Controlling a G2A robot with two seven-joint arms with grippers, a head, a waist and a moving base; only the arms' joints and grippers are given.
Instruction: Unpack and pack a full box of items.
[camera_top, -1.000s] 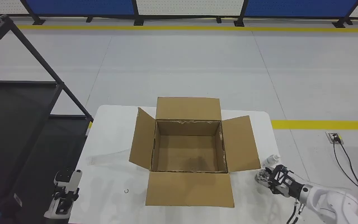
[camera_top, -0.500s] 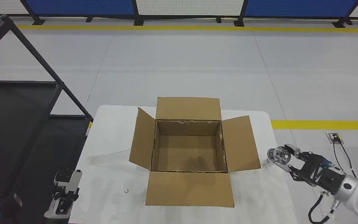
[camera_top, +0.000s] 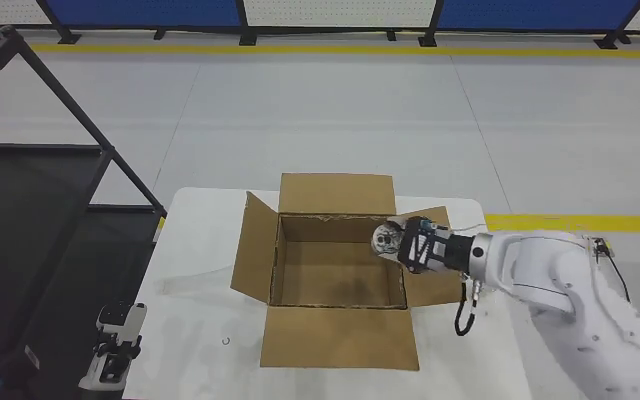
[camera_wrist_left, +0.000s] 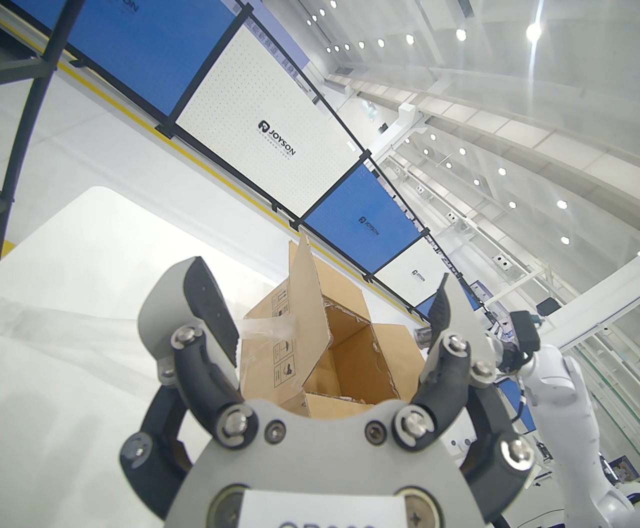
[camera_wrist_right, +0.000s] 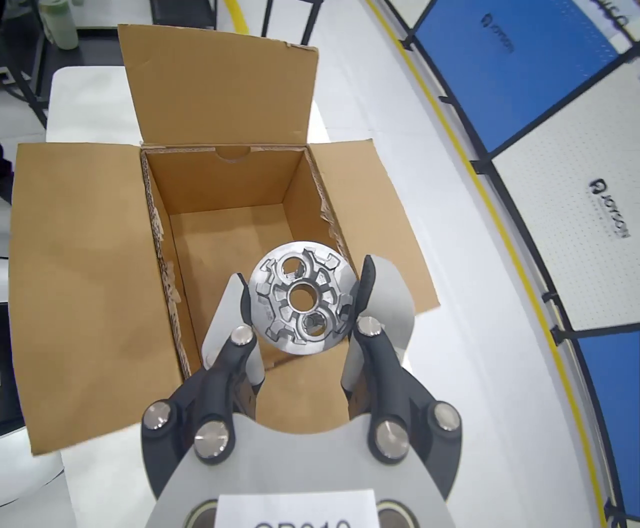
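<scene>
A white table (camera_top: 200, 330) with rounded corners carries an open cardboard box (camera_top: 340, 338) at its middle (all four flaps spread outward). A clear plastic strip (camera_top: 190, 287) lies beside the box's left flap. A small ring (camera_top: 228, 342) lies near the front edge.

A big industrial hall, this. Blue and white perforated panels (camera_wrist_left: 240, 135) fence a grey floor (camera_top: 330, 110) marked with a yellow line (camera_top: 300, 48), under a high spotlit ceiling (camera_wrist_left: 500, 100).
</scene>
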